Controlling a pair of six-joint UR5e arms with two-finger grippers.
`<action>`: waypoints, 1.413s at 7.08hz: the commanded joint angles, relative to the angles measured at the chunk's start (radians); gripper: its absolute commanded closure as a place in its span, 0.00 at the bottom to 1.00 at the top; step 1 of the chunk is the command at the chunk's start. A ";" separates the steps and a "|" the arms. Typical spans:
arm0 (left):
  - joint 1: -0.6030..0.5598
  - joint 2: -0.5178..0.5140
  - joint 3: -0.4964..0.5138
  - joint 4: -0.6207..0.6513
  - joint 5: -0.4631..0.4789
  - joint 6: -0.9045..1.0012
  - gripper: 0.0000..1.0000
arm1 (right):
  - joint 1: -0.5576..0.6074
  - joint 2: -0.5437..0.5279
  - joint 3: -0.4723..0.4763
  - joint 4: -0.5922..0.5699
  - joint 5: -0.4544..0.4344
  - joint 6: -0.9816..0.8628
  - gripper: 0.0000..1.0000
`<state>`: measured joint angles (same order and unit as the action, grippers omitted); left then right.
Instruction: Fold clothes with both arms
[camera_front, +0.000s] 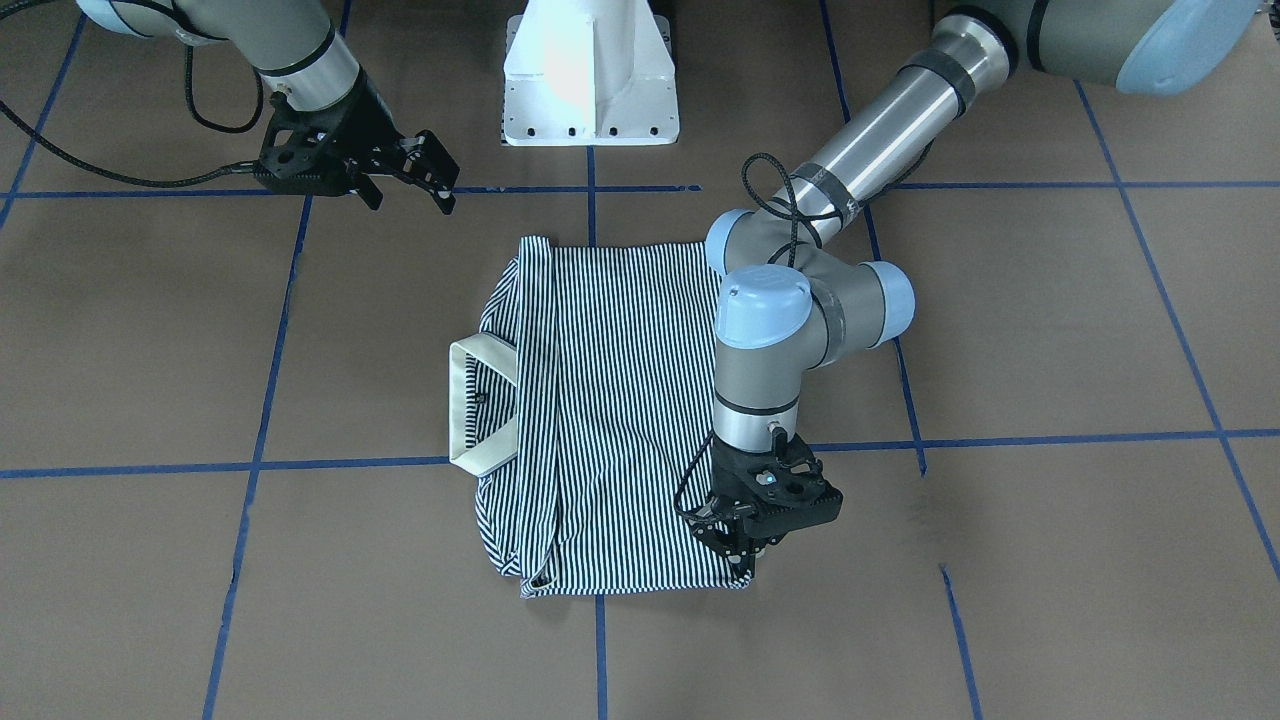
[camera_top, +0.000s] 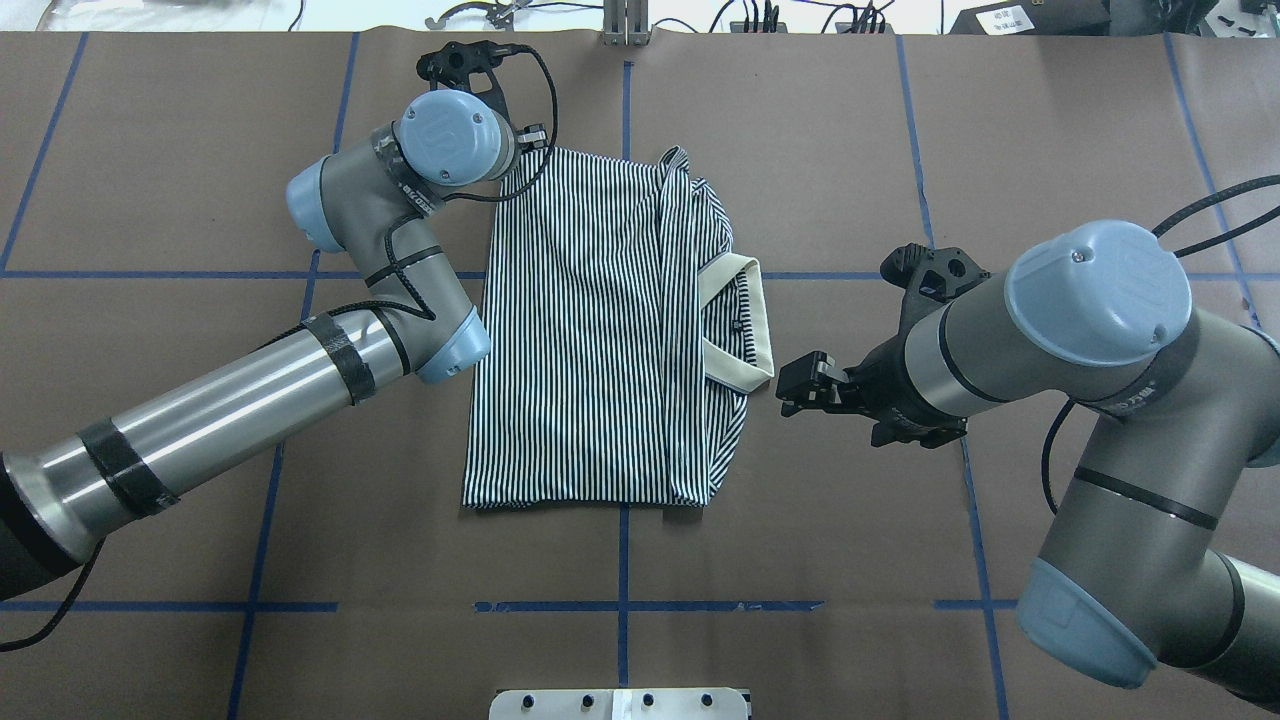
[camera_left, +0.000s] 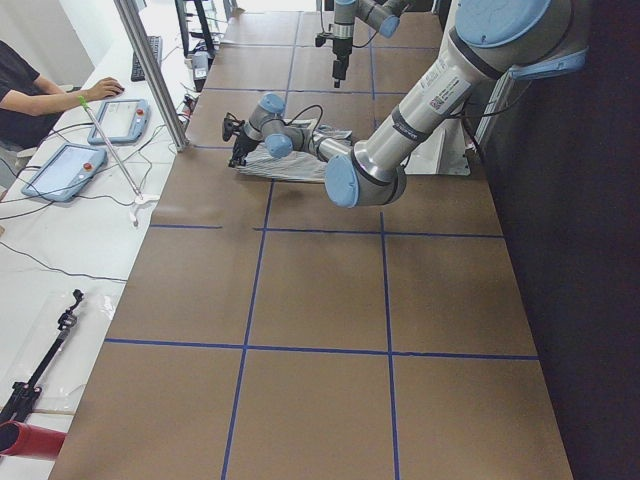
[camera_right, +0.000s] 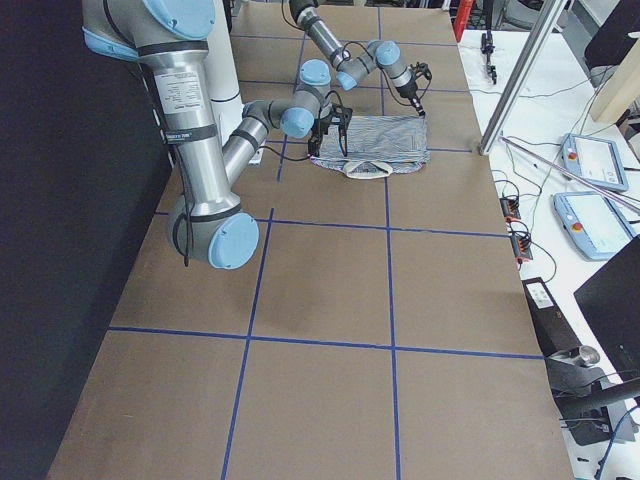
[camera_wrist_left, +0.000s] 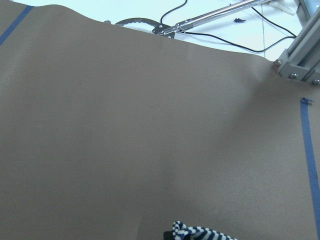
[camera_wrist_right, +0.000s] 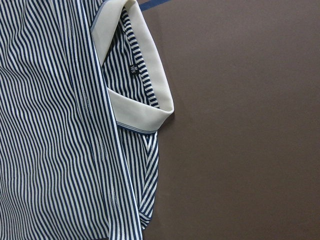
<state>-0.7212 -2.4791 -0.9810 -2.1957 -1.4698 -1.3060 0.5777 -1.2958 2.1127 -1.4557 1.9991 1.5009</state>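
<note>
- Currently the striped polo shirt (camera_front: 610, 400) lies flat in the middle of the brown table (camera_front: 1050, 330). It is drawn in to a rough rectangle with no sleeve spread out and cloth doubled over near the neck end, so I judge the fold partway done.
- Its cream collar (camera_top: 758, 330) juts from the edge on the robot's right side and the hem faces the robot's left, which leaves one gripper for each end of the garment.
- The left gripper (camera_front: 743, 560) is down at the hem corner farthest from the robot's base. The left wrist view shows a bunched bit of striped cloth at its lower edge, so the fingers appear pinched on that corner, probably about to let go and leave the hem laid out away from the collar.
- The right gripper (camera_top: 792, 388) hovers just beside the collar without touching it, fingers apart and holding nothing. Placed there, it seems ready to take or pin the neck end while the left one works.
- Blue tape lines (camera_front: 350, 465) cross the table in a grid, and the shirt covers one of their crossings, likely a placement mark.
- A small dark neck label (camera_wrist_right: 131, 67) sits inside the collar, but its pale print is too small to read.
- No chest logo shows in these views, and the lettering on the right arm (camera_top: 1100, 420) is too fine to make out.
</note>
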 joint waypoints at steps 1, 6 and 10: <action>-0.030 -0.001 0.015 -0.007 0.026 0.068 0.00 | -0.004 0.013 -0.008 -0.002 -0.035 -0.002 0.00; -0.066 0.156 -0.381 0.251 -0.237 0.187 0.00 | -0.018 0.147 -0.183 -0.018 -0.108 -0.141 0.00; -0.037 0.388 -0.896 0.534 -0.340 0.203 0.00 | -0.079 0.401 -0.411 -0.166 -0.169 -0.287 0.00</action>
<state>-0.7721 -2.1424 -1.7572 -1.7312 -1.7846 -1.1049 0.5219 -0.9695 1.7858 -1.6052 1.8562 1.2617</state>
